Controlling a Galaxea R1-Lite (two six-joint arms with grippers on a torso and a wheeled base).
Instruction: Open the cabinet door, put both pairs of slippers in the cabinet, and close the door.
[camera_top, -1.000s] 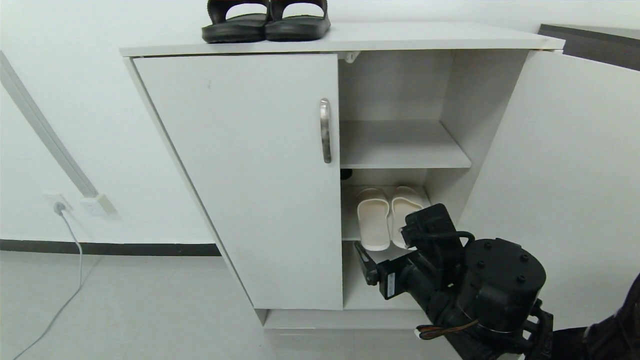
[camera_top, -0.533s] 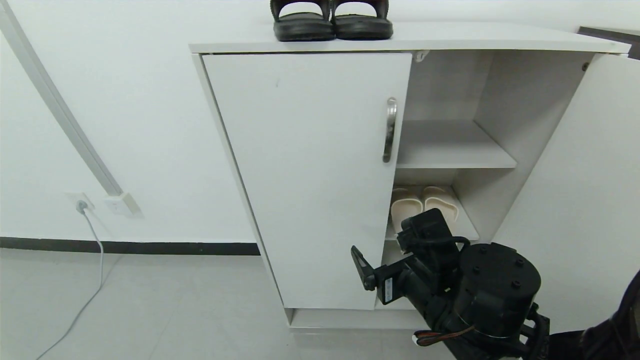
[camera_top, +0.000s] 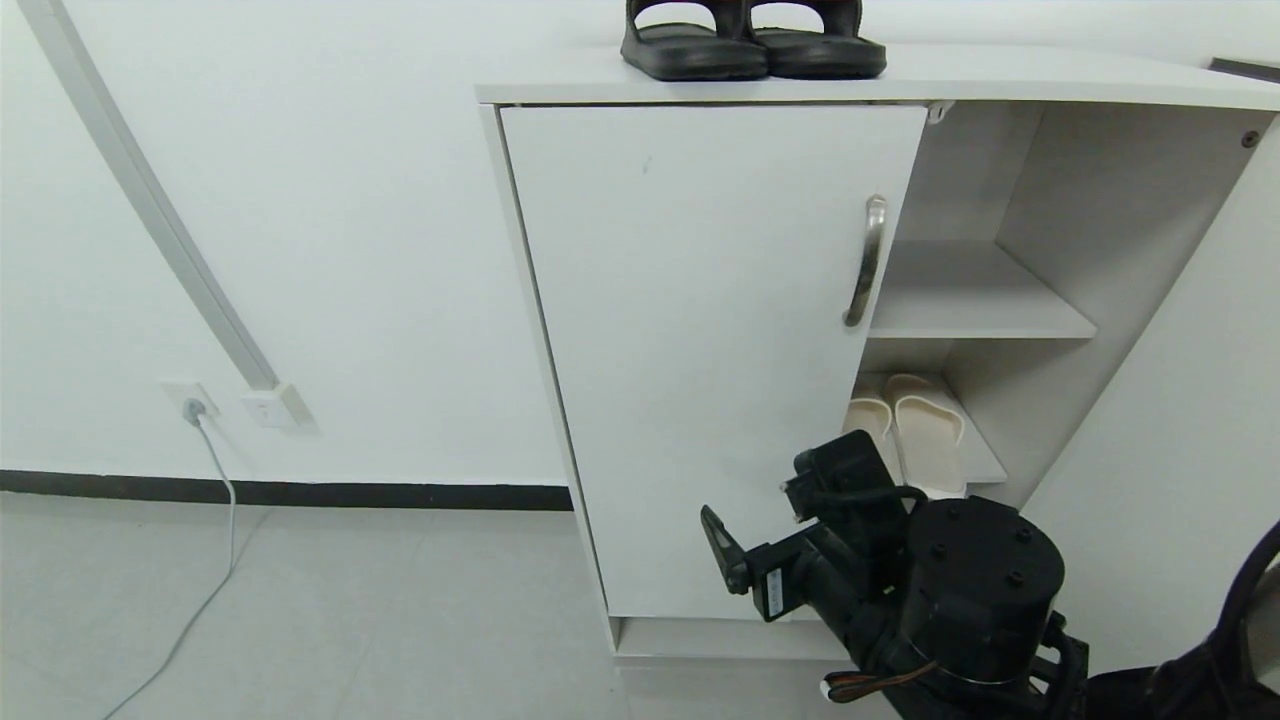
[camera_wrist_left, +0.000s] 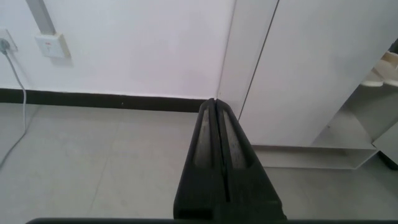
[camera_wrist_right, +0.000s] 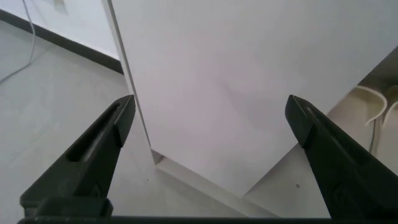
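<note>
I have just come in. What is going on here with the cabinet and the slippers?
Slippers are being stored in a white cabinet. Its right door stands open, the left door is closed. The white slippers lie on a lower shelf inside; the black slippers sit on the cabinet's top, not yet put in. The robot's right gripper hangs open and empty, low before the left door. The left gripper is shut on nothing.

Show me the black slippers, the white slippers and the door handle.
black slippers (camera_top: 695, 58), head view, front of one slipper
white slippers (camera_top: 928, 430), head view, upper of one
door handle (camera_top: 866, 262), head view, mid bar
</note>
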